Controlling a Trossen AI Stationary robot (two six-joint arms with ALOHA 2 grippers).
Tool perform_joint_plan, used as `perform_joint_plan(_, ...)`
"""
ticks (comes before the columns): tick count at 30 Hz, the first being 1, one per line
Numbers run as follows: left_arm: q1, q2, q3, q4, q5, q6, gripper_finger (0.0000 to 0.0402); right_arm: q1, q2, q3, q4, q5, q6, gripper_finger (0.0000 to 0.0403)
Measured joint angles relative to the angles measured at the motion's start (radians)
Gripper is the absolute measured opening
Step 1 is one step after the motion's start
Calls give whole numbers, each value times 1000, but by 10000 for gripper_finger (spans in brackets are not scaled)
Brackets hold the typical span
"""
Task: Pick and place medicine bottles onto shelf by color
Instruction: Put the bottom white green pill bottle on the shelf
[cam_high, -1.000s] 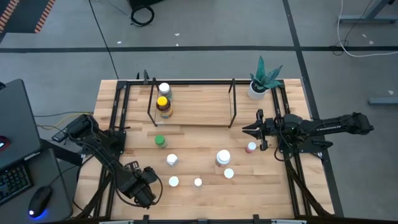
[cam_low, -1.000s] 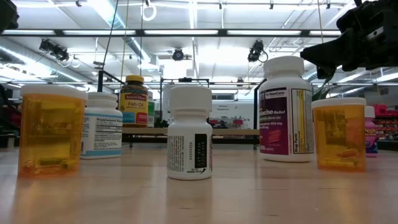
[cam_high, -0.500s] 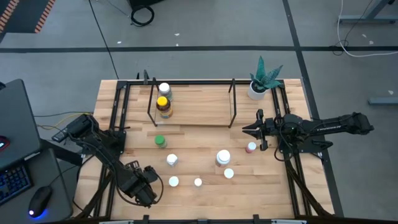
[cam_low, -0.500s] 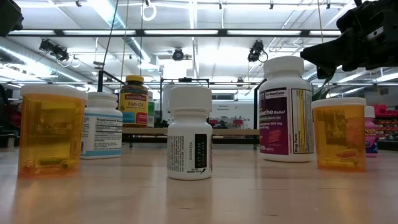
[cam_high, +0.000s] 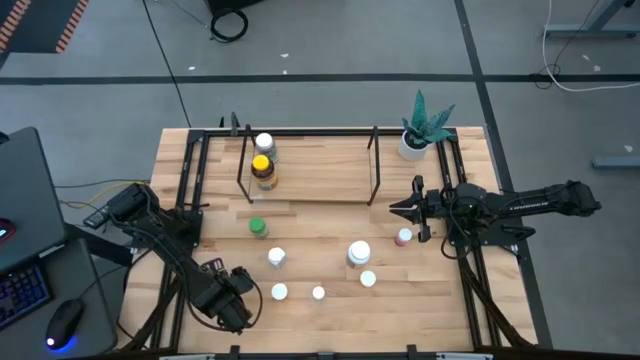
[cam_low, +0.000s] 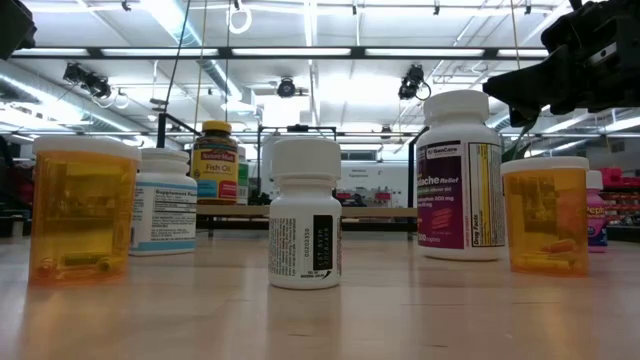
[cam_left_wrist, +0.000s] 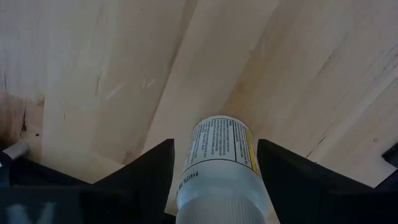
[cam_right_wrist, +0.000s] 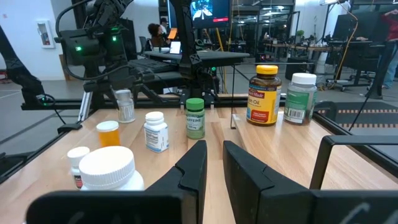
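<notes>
The shelf (cam_high: 320, 170) is a light-wood board framed by black rods at the table's far side. A white-capped bottle (cam_high: 264, 143) and a yellow-capped bottle (cam_high: 262, 166) stand on it. On the table stand a green-capped bottle (cam_high: 258, 227), a pink bottle (cam_high: 403, 237) and several white-capped bottles (cam_high: 359, 253). My left gripper (cam_high: 226, 296), near the table's near left corner, is shut on a white labelled bottle (cam_left_wrist: 219, 158). My right gripper (cam_high: 400, 210), off the shelf's right end and just beyond the pink bottle, is empty, its fingers a narrow gap apart (cam_right_wrist: 215, 163). My left gripper has the white bottle between its two fingers (cam_left_wrist: 149, 171), at the bottle's near end (cam_left_wrist: 214, 202). The fingers lie along the bottle, which points away from the wrist toward the tabletop. The picture's lower edge cuts off the place of contact. I cannot tell whether the bottle's far end touches the table.
A white pot with a green plant (cam_high: 418, 135) stands at the far right corner, close behind my right arm. Black frame rods run along the table's left (cam_high: 190, 200) and right (cam_high: 462, 250) sides. A laptop (cam_high: 25, 220) sits off the table's left edge.
</notes>
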Motion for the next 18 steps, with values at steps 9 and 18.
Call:
perform_joint_plan(9,0,0,0,13,0,-5,236,0,0,0,0,0,0,62)
perform_joint_plan(18,7,0,0,-43,34,-6,260,0,0,0,0,0,0,62)
